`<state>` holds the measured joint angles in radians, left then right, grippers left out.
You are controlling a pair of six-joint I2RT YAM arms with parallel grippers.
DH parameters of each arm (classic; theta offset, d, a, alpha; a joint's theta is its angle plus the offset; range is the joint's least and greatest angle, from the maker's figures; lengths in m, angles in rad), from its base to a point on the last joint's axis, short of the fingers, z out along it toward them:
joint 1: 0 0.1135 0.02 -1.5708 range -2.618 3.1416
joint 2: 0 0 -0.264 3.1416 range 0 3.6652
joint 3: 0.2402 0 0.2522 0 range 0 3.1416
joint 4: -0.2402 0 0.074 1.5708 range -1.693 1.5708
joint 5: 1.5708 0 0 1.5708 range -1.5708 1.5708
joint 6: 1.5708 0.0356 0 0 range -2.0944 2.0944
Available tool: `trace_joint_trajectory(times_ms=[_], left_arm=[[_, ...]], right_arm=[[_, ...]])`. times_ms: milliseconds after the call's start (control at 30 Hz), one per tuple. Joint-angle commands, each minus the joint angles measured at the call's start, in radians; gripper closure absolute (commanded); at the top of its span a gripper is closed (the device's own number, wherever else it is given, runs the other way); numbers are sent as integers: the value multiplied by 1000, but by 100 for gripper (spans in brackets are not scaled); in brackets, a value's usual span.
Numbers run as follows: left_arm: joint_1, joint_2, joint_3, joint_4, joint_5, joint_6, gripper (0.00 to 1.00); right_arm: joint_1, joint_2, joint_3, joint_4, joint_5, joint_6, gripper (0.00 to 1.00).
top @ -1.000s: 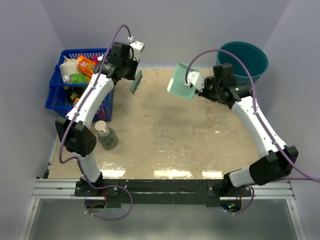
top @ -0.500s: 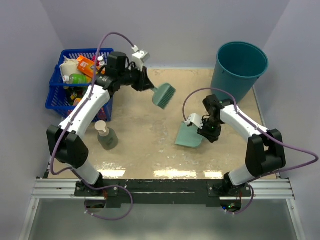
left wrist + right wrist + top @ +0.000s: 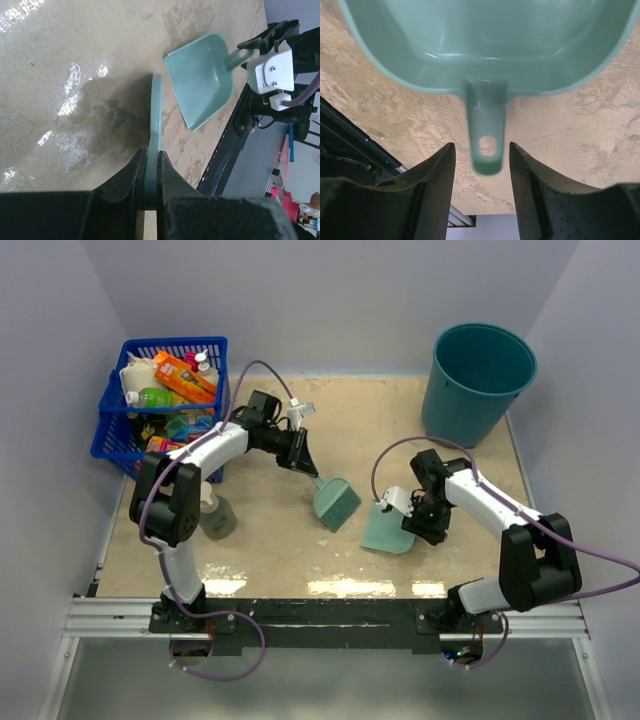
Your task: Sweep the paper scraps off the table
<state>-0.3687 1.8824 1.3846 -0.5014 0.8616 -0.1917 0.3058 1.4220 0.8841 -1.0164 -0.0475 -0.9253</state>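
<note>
No paper scraps show on the beige table (image 3: 400, 430) or in the dustpan. The teal dustpan (image 3: 386, 531) lies flat on the table, right of centre, and looks empty in the left wrist view (image 3: 200, 80). My right gripper (image 3: 410, 516) is open; its jaws stand on either side of the dustpan handle (image 3: 487, 130) without touching it. My left gripper (image 3: 304, 461) is shut on the handle of the teal hand brush (image 3: 337, 502), whose head rests on the table just left of the dustpan. The brush handle (image 3: 156, 115) runs out from between the jaws.
A blue basket (image 3: 112, 430) full of bottles and packets stands at the back left. A teal bucket (image 3: 480, 370) stands at the back right. A pump bottle (image 3: 212, 512) stands by the left arm. The black rail (image 3: 330, 612) runs along the front edge.
The right arm brought the dustpan down from beside the bucket to the table and let go of its handle. The left arm swung the brush down to the table beside the dustpan.
</note>
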Motion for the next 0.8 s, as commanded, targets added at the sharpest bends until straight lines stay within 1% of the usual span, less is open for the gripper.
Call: trace_joint_trajectory(times_ms=[0,33,67,100,133,200,233,267,300,333,433,500,533,567,600,667,700,767], left_arm=[[-4,-8,30,0,22,-12,81],[-3,-8,30,-2,-1,-12,65],[-3,-8,28,-6,-6,-11,57],[-3,-3,40,-17,-9,-5,51],[-3,3,42,-34,-22,6,38],[-3,-2,45,-42,-61,18,29],[-4,-15,47,-45,-125,41,20],[-4,-22,51,-48,-157,55,15],[-6,-26,63,-54,-192,67,13],[-6,-32,73,-64,-261,89,12],[-7,-54,109,-74,-366,130,10],[-19,-68,148,-74,-423,153,7],[-25,-78,162,-78,-493,181,7],[-30,-85,177,-80,-518,187,7],[-35,-89,203,-81,-539,222,7],[-36,-98,224,-81,-610,261,6],[-38,-103,244,-81,-631,273,6],[-38,-117,263,-75,-706,310,5]], right_arm=[[-2,-20,62,1,-22,31,43],[-2,-23,73,-2,-23,36,31],[-2,-20,99,-13,-25,39,25],[-2,-17,117,-25,-34,45,17],[-1,-14,140,-39,-43,48,2],[-2,8,240,-83,-86,74,2],[-2,14,280,-96,-107,82,2],[-2,24,361,-114,-124,92,2],[-2,32,403,-114,-155,120,2],[-2,38,441,-113,-167,135,1],[-1,63,615,-97,-216,198,2],[0,78,683,-74,-244,248,2],[0,84,719,-64,-268,265,2],[0,89,784,-44,-275,282,2],[0,100,814,-31,-278,313,2],[0,107,884,33,-261,356,2],[-2,110,901,60,-218,424,2],[0,121,935,178,-110,528,1]])
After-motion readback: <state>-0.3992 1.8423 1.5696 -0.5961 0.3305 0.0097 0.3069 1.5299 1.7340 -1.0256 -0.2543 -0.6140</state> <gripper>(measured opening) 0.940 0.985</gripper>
